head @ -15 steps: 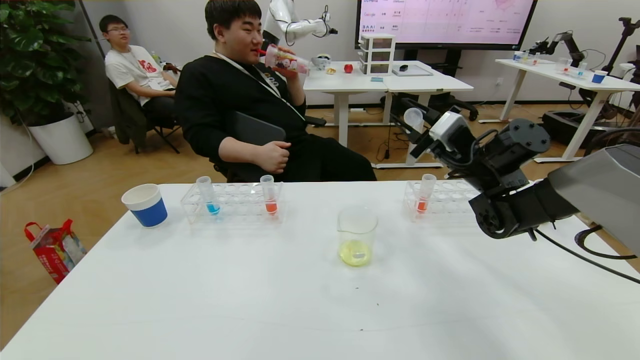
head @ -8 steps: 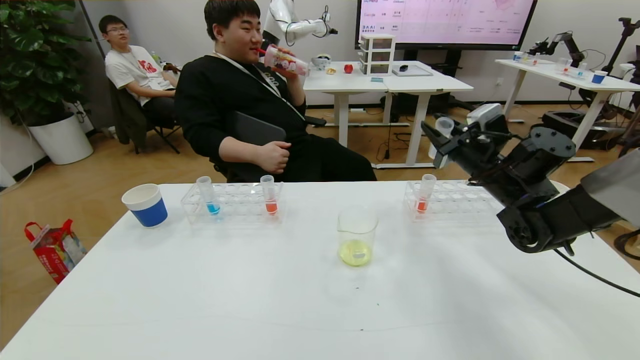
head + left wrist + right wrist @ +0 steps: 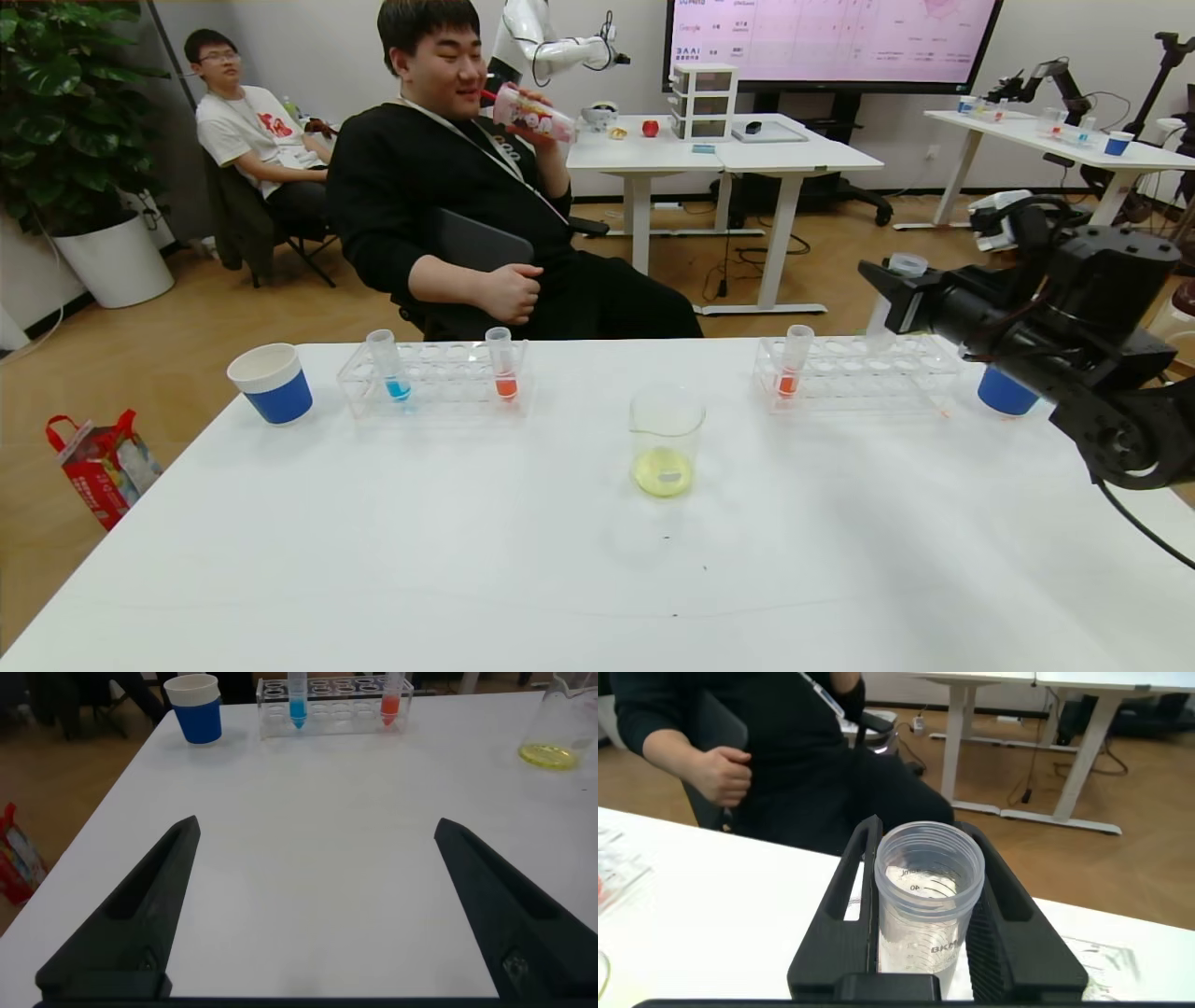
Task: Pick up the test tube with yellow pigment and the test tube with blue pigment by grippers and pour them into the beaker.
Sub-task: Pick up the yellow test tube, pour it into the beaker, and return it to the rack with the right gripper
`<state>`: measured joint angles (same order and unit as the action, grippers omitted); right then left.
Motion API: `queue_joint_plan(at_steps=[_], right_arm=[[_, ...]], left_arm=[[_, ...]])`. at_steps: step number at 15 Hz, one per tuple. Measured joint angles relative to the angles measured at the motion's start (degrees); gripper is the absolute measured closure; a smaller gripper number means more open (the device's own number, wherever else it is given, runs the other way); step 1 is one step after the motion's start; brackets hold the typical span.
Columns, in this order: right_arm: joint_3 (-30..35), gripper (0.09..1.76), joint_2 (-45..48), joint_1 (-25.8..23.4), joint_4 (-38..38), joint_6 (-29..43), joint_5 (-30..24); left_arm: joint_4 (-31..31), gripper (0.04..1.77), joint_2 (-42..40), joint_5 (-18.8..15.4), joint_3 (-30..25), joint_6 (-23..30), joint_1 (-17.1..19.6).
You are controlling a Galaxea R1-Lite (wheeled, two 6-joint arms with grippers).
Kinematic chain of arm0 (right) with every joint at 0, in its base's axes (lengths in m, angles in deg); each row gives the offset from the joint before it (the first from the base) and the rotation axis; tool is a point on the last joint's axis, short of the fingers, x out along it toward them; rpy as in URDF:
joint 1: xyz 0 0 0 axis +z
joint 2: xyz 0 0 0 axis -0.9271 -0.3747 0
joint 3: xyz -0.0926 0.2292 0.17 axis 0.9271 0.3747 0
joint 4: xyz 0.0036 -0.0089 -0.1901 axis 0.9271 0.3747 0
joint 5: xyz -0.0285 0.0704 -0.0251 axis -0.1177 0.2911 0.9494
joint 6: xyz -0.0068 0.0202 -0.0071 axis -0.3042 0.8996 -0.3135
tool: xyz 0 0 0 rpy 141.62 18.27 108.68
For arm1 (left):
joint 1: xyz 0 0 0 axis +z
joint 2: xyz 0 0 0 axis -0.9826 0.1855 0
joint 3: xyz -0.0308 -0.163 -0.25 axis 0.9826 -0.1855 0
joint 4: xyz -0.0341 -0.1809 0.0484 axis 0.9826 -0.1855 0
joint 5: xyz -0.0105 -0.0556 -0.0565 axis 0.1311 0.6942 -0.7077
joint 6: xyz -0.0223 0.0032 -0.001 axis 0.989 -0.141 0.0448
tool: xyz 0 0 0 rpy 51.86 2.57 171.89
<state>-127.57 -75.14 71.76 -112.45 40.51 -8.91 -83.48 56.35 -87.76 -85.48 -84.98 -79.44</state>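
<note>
My right gripper [image 3: 892, 297] is shut on a small clear test tube [image 3: 896, 280] and holds it upright above the right end of the right rack [image 3: 854, 375]. In the right wrist view the tube [image 3: 929, 901] sits between the black fingers [image 3: 848, 905] and looks empty; no yellow liquid shows in it. The beaker [image 3: 666, 439] stands mid-table with yellow liquid at its bottom. The test tube with blue pigment [image 3: 388, 366] stands in the left rack [image 3: 434, 381]; it also shows in the left wrist view [image 3: 297, 698]. My left gripper [image 3: 315, 826] is open and empty, low over the near left table.
Orange-red tubes stand in the left rack [image 3: 502, 366] and the right rack [image 3: 794, 362]. A blue paper cup [image 3: 271, 383] stands far left, another [image 3: 1006, 392] behind my right arm. A seated man [image 3: 448, 187] is behind the table.
My right arm has swung to the right and back, away from the beaker side, to the right end of the right rack. The held tube has turned from tilted to upright.
</note>
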Motion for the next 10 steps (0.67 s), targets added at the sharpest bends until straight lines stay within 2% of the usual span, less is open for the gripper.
queue_joint_plan(at_steps=[3,7,10], right_arm=[[-0.04,1.33,1.04,-4.75,-0.05,0.13,-2.12],[-0.83,1.33,1.07,-14.68,0.01,0.18,-9.42],[-3.34,1.33,-0.52,-22.11,0.04,0.22,-12.29]], left_arm=[[0.0,0.06,0.0,0.02,0.0,0.0,0.0],[0.0,0.06,0.0,0.02,0.0,-0.02,0.0],[0.0,0.06,0.0,0.0,0.0,0.0,0.0]])
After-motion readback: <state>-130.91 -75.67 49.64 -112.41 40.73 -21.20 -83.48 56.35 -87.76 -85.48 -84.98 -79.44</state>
